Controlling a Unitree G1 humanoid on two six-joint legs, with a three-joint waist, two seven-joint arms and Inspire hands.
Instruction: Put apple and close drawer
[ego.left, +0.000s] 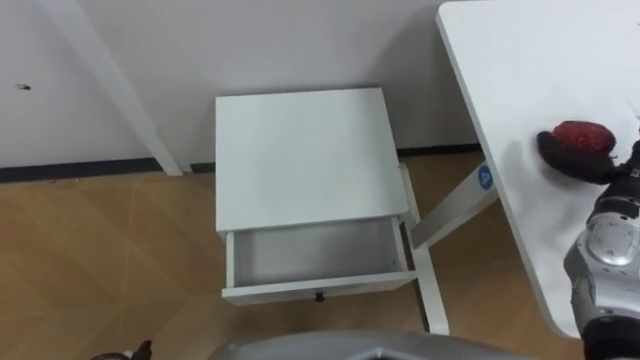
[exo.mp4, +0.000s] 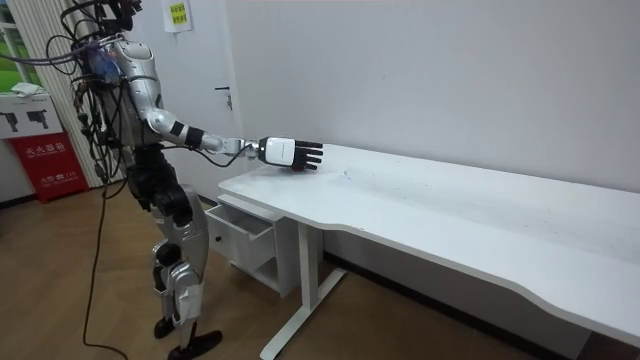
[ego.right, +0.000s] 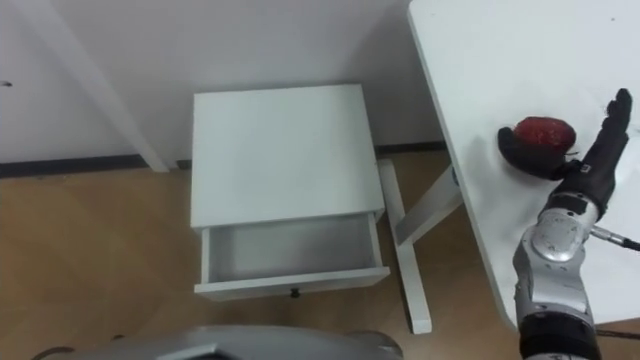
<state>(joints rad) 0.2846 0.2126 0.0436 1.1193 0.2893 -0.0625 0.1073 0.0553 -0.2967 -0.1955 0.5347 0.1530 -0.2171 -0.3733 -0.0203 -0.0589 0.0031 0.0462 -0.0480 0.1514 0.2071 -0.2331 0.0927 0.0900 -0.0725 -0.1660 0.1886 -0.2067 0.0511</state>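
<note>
1. The drawer (ego.right: 290, 250) lies well to the left of the right hand (ego.right: 590, 160) and lower down, nearer the robot. It stands pulled out of the small white cabinet (ego.right: 280, 150), and its inside is bare: no apple is in it.

2. Judged from that, neither half of the task is done. The apple has yet to be lifted, carried across to the drawer and set inside, and the drawer then has to be pushed shut.

3. The right arm reaches out from the robot's side over the edge of the white surface (ego.right: 480, 60). The forearm is nearly level in the room view, and the palm is turned in towards the apple.

4. The apple (ego.right: 545, 130) rests on the surface just to the left of the palm, in the gap between thumb and fingers. The thumb (ego.right: 520, 150) comes round the apple's near side and seems to touch it.

5. Farther on, the fingers (ego.right: 615, 115) run straight past the apple's right side and beyond it, so the hand is spread about the fruit and not clenched on it. I judge this to be the moment just ahead of the grasp, with the fingers not yet closed in and the apple's weight on the surface.
</note>
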